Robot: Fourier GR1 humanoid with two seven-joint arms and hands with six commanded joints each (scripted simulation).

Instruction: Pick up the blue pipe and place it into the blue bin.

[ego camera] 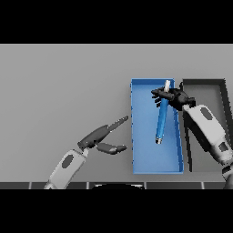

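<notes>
I'm seeing the right hand (175,97) curling its fingers round the upper end of the blue pipe (162,118), which is hanging tilted over the blue bin (135,136), apparently not touching its floor. The left hand (103,136) is lying with fingers straight, just left of the bin.

right arm reaches in from the lower right, its hand (175,97) with fingers curled round the blue pipe (162,119) (held near its upper end). left hand (101,136) rests low, fingers straight, thumb apart.
</notes>
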